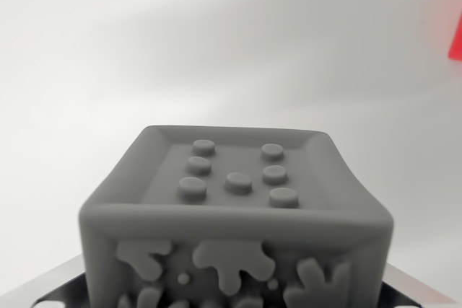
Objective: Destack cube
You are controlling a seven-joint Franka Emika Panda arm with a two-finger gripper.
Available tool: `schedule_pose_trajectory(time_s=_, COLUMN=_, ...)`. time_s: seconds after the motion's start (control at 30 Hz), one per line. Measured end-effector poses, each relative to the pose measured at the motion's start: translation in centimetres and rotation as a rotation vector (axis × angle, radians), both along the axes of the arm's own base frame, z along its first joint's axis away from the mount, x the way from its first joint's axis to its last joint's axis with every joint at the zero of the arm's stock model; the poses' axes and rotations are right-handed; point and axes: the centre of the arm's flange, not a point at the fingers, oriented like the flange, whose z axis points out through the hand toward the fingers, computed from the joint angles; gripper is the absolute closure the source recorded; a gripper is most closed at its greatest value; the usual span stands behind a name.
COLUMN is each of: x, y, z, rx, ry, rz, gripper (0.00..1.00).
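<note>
The grey moulded plastic cube with raised studs on top point(234, 207) sits right up at the camera, seemingly within the pincer's reach, whose jaws stay unseen, so grip unknown; next, likely lift clear and set down.

one grey cube point(234, 207), one red object point(455, 34)

Cube point(234, 210): grey, fills the lower middle of the wrist view, close to the lens.
Top face: recessed panel with 7 raised round studs.
Front face: raised splat-like shapes and small dots, cut off by the bottom edge.
Surface point(216, 48): pale, plain, out of focus.
Red object point(456, 37): sliver at the wrist view's right edge, blurred.
Gripper fingers: dark metallic edges at both lower corners, too little showing to judge.
</note>
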Motion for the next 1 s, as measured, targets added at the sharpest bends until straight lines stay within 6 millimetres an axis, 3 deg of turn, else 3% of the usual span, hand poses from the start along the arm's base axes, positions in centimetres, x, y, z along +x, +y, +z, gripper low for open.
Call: schedule_pose_trajectory(time_s=1.0, x=-0.3, y=6.0, z=-0.3, rx=0.000, ry=0.000, rz=0.054, gripper=1.00)
